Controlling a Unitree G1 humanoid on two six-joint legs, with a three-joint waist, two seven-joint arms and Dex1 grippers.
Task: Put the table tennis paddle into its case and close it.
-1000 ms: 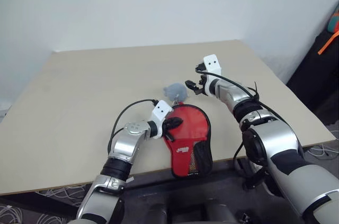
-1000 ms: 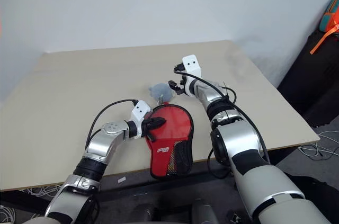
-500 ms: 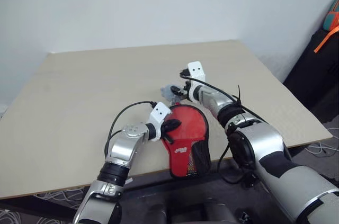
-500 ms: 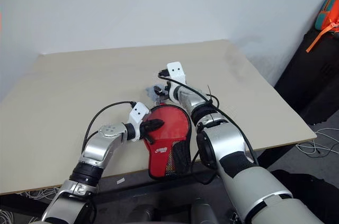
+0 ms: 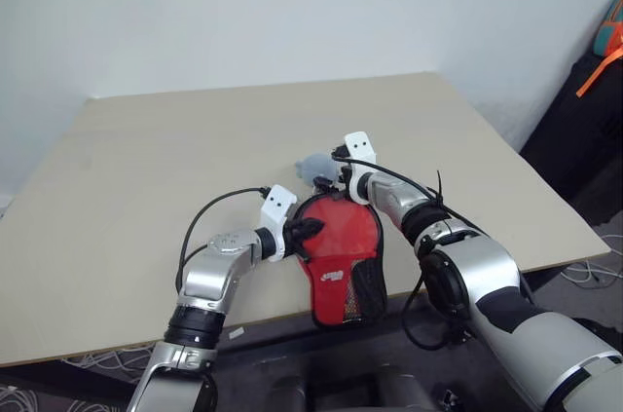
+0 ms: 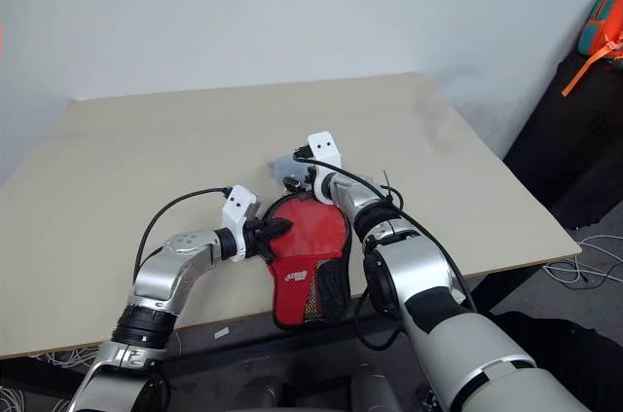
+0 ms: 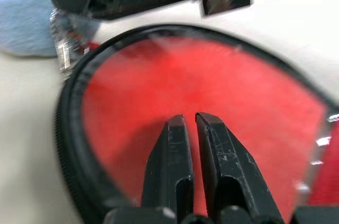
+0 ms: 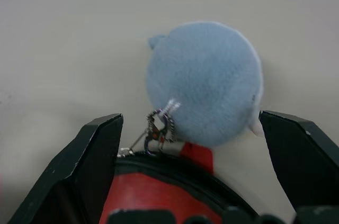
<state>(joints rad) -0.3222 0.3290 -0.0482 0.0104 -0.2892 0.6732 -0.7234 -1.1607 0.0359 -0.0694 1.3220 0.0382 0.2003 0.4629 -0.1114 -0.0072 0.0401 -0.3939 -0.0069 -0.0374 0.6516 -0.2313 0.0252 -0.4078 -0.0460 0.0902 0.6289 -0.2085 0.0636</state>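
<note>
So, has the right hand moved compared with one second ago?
Yes. The right hand has come in toward the robot's left and nearer the robot, from beside the blue-grey plush ball to the top rim of the case. Its fingers stand open.

Case (image 5: 343, 251) neck overhangs the bench (image 5: 146, 168) edge, paddle inside can't be made out, right gripper (image 8: 190, 144) fingers cut by frame edge, blue-grey plush ball whole and fairly clear in the right wrist view.
</note>
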